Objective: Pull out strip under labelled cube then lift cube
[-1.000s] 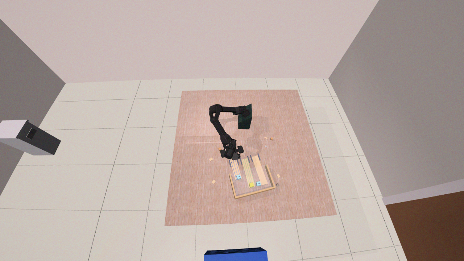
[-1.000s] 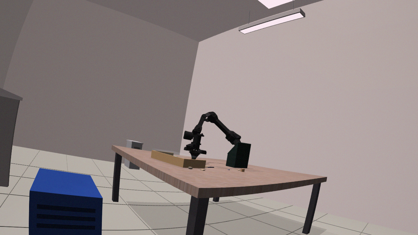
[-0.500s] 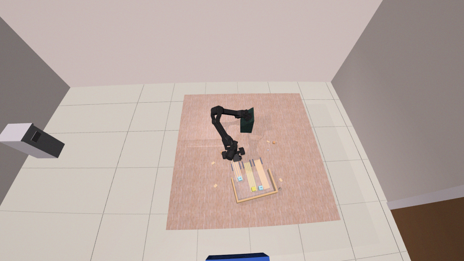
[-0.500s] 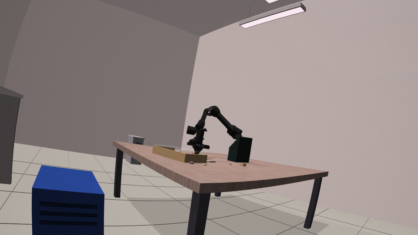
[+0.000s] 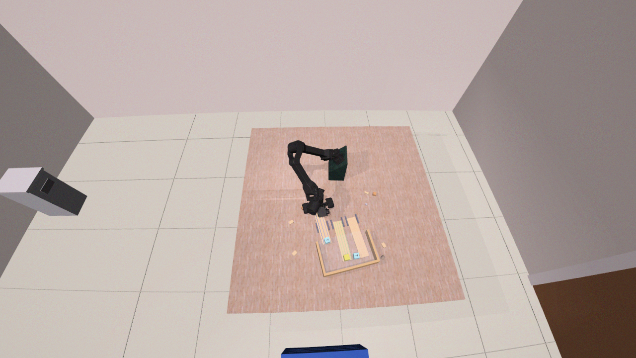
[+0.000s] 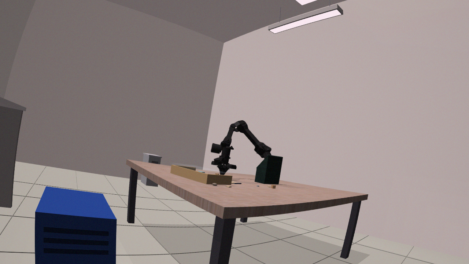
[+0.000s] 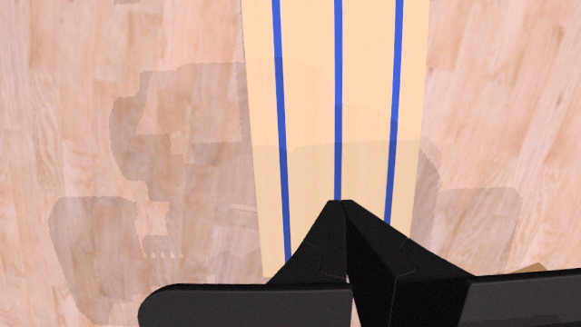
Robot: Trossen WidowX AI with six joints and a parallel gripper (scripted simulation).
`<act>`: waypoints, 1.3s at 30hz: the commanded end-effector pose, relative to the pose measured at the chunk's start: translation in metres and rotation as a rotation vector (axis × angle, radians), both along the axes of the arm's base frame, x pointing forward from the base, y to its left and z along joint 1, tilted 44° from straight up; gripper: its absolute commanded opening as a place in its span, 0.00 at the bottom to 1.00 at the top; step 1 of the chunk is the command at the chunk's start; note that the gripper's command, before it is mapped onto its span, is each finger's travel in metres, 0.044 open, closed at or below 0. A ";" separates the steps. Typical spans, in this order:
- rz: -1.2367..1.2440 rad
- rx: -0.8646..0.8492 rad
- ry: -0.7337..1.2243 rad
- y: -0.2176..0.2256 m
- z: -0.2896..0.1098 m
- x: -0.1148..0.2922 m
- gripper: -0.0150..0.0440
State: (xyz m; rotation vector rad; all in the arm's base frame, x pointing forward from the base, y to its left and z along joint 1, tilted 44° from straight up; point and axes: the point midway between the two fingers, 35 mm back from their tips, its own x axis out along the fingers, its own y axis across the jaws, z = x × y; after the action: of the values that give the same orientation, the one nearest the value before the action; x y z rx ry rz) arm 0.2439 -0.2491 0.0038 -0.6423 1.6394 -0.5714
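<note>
A pale strip with three blue lines (image 7: 309, 113) (image 5: 322, 227) runs from my gripper toward the wooden frame (image 5: 349, 268) (image 6: 200, 177). A light blue cube (image 5: 326, 237) with a dark mark rests on its far end, near the frame's left wall. My gripper (image 7: 339, 211) (image 5: 321, 214) (image 6: 224, 172) is shut, with its tips down on the strip's near end, on the middle blue line. A green-lined strip (image 5: 340, 235) carries a yellow cube (image 5: 346, 256), and a plain strip (image 5: 359, 238) carries another light blue cube (image 5: 356, 255). The marks on the cubes are too small to read.
Short grey guide bars (image 5: 328, 223) flank the strips' near ends. A dark green box (image 5: 338, 166) (image 6: 268, 169) holds the arm's base at the back. Small tan blocks (image 5: 374, 193) (image 5: 293, 252) (image 5: 290, 221) lie scattered around the frame.
</note>
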 end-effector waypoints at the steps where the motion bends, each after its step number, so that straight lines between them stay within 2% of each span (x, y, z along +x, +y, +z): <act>1: -0.023 0.008 0.031 -0.002 -0.004 -0.018 0.25; 39: -0.023 0.008 0.033 0.000 0.002 -0.055 0.25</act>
State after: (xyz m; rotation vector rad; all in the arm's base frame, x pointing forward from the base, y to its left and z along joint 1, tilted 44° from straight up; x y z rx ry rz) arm 0.2033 -0.2478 0.0105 -0.6437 1.6399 -0.5718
